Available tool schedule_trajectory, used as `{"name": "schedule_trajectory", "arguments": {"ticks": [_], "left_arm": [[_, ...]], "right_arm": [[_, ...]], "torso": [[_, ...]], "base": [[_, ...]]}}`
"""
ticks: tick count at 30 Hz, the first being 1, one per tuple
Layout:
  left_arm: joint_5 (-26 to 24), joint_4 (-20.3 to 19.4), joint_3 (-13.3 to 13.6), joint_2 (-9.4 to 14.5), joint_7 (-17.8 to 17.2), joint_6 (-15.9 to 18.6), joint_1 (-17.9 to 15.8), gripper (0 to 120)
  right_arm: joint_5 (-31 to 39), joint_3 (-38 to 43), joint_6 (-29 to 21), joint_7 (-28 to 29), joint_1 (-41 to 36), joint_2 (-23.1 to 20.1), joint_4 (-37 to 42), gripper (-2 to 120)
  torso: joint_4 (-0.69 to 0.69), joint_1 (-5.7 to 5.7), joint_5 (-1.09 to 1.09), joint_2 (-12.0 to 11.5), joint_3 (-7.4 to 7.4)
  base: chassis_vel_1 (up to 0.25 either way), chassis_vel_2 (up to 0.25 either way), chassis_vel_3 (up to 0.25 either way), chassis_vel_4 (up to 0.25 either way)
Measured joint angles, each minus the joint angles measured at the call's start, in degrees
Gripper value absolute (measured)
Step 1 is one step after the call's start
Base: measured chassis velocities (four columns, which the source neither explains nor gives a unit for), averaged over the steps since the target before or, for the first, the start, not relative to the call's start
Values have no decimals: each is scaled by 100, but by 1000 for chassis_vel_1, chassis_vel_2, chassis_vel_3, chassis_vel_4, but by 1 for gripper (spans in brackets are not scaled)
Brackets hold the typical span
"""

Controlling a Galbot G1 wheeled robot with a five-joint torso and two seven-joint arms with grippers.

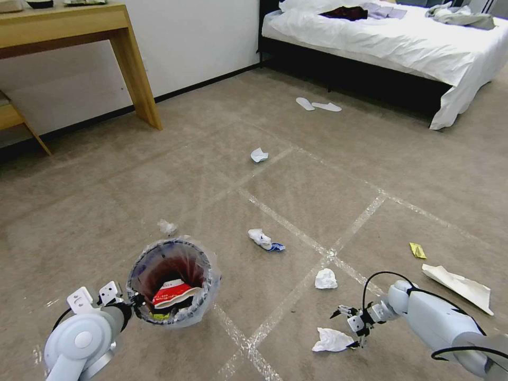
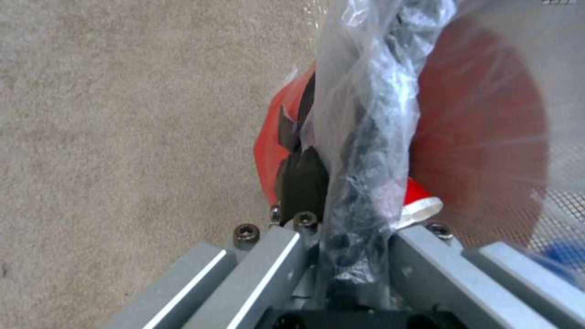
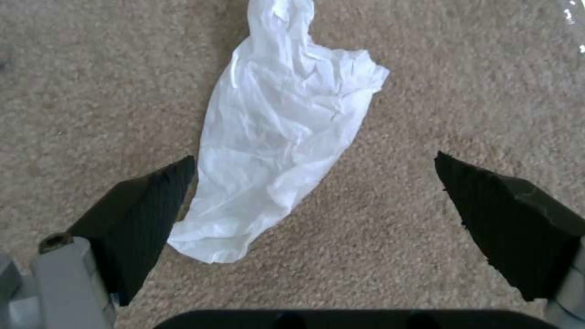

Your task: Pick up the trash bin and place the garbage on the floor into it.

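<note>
Crumpled tissue (image 3: 274, 137) between wide-open right end effector (image 3: 314, 187) fingers.

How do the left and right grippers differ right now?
The left gripper is shut on the trash bin rim and liner; the right gripper is open and holds nothing. The left one carries the bin above the floor; the right one hangs low over a crumpled tissue, with a finger on either side of it. Both are low, near the carpet.

White wall (image 1: 196, 47); wooden desk (image 1: 69, 26) at left; white-sheeted bed (image 1: 402, 47) at right, perhaps unmade
</note>
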Motion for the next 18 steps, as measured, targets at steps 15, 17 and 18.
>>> {"name": "schedule_trajectory", "arguments": {"ticks": [15, 17, 18], "left_arm": [[13, -15, -27, 11, 32, -21, 4, 0], [37, -16, -24, -2, 45, -25, 8, 0], [71, -18, -13, -22, 63, -29, 15, 0]], "right_arm": [[-56, -7, -51, 221, -127, 55, -105, 98], [-54, -11, -61, 252, -134, 59, -118, 98], [-54, -12, -82, 281, -140, 66, -138, 99]], "torso": [[0, 0, 0, 0, 0], [0, 0, 0, 0, 0], [-1, 0, 0, 0, 0]], "base": [[0, 0, 0, 0], [0, 0, 0, 0], [0, 0, 0, 0]]}}
